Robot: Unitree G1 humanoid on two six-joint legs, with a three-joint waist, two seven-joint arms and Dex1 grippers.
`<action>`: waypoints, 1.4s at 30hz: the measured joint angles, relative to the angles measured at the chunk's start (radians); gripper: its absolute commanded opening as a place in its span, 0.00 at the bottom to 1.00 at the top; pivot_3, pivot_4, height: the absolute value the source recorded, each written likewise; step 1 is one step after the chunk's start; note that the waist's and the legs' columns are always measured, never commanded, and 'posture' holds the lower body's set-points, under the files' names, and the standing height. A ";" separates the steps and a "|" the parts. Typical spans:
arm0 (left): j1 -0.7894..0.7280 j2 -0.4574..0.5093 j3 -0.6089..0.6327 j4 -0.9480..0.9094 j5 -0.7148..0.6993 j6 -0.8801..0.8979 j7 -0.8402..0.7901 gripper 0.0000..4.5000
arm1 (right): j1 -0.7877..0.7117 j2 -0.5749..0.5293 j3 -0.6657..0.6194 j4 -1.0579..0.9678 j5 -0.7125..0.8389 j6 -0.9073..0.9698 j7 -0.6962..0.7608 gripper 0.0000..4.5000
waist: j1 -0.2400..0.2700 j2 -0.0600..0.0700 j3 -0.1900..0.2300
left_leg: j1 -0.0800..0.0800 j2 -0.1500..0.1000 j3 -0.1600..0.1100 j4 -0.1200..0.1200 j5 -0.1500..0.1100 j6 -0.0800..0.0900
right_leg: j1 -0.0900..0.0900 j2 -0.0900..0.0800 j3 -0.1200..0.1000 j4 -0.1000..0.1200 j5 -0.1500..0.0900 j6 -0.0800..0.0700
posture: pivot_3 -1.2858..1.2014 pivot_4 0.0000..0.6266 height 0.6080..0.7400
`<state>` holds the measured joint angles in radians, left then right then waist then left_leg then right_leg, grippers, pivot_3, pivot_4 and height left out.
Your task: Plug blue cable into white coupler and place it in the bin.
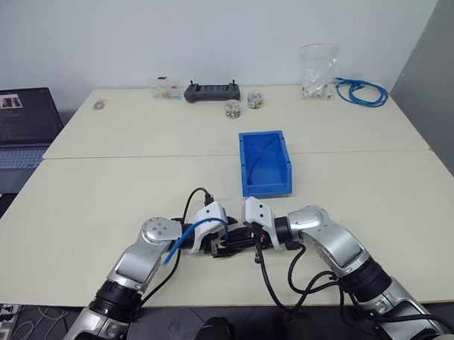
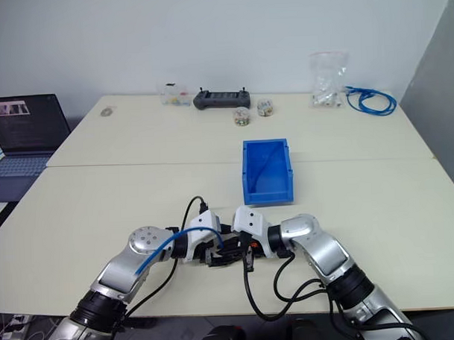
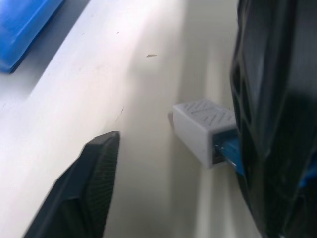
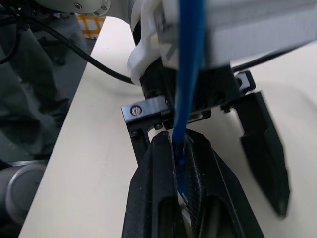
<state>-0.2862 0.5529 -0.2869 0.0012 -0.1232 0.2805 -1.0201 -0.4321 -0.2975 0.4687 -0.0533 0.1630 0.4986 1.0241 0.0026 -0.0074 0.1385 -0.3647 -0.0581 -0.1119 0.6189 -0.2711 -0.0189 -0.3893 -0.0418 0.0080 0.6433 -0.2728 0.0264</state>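
**Cable seated in coupler, grippers crowded short of the bin**

Head views: both grippers meet just short of the bin (image 1: 265,163); their fingertips and the coupler are lost in dark clutter. A controller (image 1: 211,91) and a coiled cable bundle (image 1: 362,91) lie far beyond the bin.

Left wrist view: the white coupler (image 3: 203,130), blue cable (image 3: 229,151) plugged in, hangs beside the bin, half hidden by the right gripper (image 3: 272,114). The left gripper (image 3: 163,198) gapes wide, empty.

Right wrist view: right fingers (image 4: 158,198) pinch the cable.

Plain pale wall (image 1: 207,29); 2 cream tables (image 1: 102,212) butted together; laptop (image 1: 16,125) at left.
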 measured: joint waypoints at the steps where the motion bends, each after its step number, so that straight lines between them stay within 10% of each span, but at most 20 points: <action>1: 0.006 -0.001 0.011 -0.006 -0.011 0.005 0.010 0.99 | 0.003 -0.001 -0.008 -0.012 0.010 0.018 -0.003 0.00 | 0.001 0.000 0.004 | -0.001 0.000 0.000 0.002 0.000 0.000 | 0.000 0.000 0.000 0.000 0.000 0.000 | 0.52 0.24 1.00; 26: 0.196 0.036 0.220 -0.200 -0.175 0.019 0.078 0.99 | 0.006 0.017 -0.337 -0.268 0.297 0.361 -0.260 0.00 | -0.005 -0.003 0.029 | -0.029 -0.001 0.000 0.010 0.004 -0.009 | -0.020 -0.003 -0.004 0.003 0.005 -0.004 | 0.52 0.24 1.00; 42: -0.017 -0.042 0.240 -0.311 -0.158 0.190 0.373 0.99 | -0.258 0.147 -0.631 -0.114 0.415 0.371 -0.596 0.00 | -0.008 -0.003 0.029 | -0.028 -0.002 0.001 0.014 0.005 -0.010 | -0.020 -0.002 -0.004 0.012 0.006 -0.006 | 0.52 0.24 1.00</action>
<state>-0.3037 0.5108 -0.0468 -0.3097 -0.2814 0.4701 -0.6474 -0.6904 -0.1507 -0.1622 -0.1675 0.5781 0.8700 0.4281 -0.0058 -0.0105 0.1674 -0.3924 -0.0598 -0.1107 0.6329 -0.2659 -0.0286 -0.4095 -0.0435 0.0043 0.6552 -0.2666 0.0209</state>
